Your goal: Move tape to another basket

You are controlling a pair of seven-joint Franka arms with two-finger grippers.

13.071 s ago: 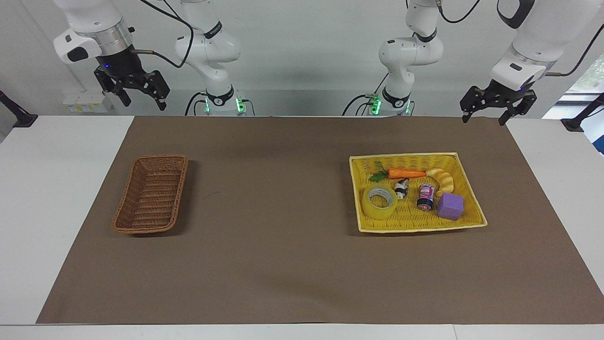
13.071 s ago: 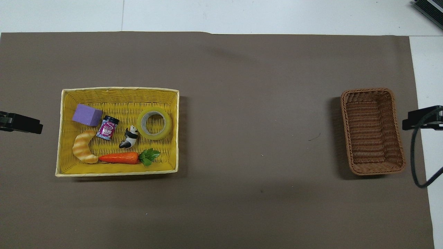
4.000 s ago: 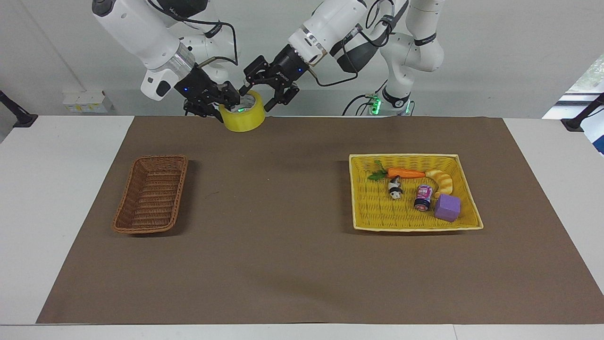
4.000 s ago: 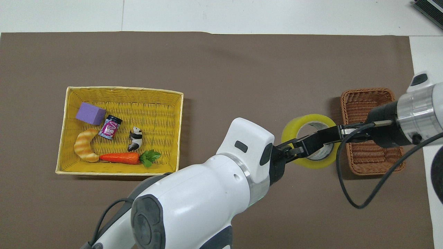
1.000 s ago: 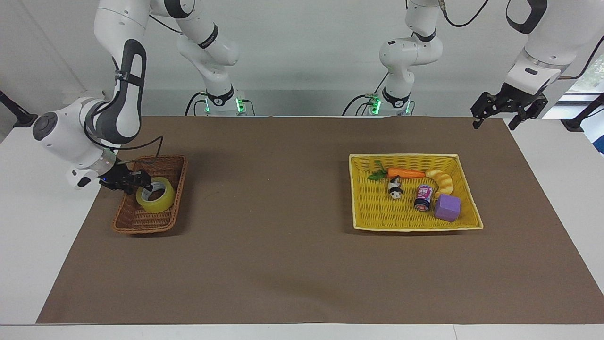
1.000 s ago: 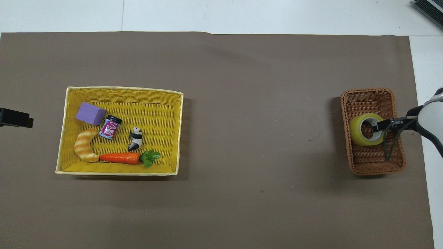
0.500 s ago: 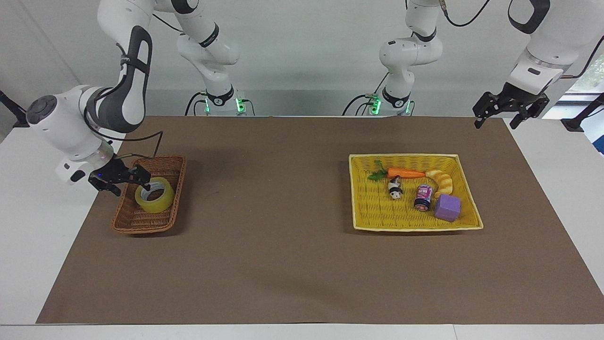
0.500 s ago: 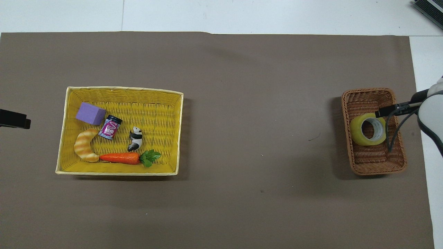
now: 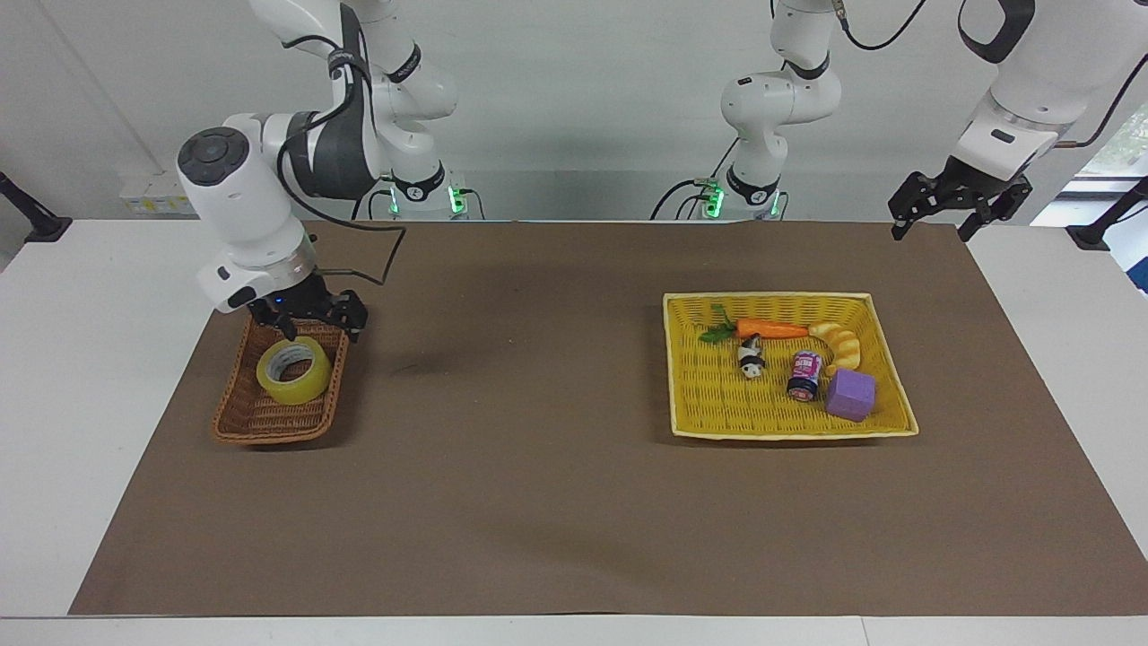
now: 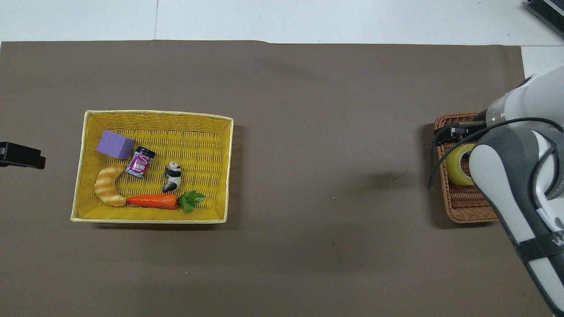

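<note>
- The tape point(image 9: 293, 370) lies flat in the brown wicker basket point(image 9: 235, 414).
- My right gripper point(image 9: 308, 315) hangs over the basket's near end, fingers spread, holding nothing.
- My left gripper point(image 9: 957, 203) waits, spread too.
- I think the roll is light and stiff; pinch its wall through the hole.

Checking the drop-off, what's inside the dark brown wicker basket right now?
The yellow packing tape roll lies in the dark brown wicker basket. The right end effector hangs over the basket's robot-side end and hides it.
</note>
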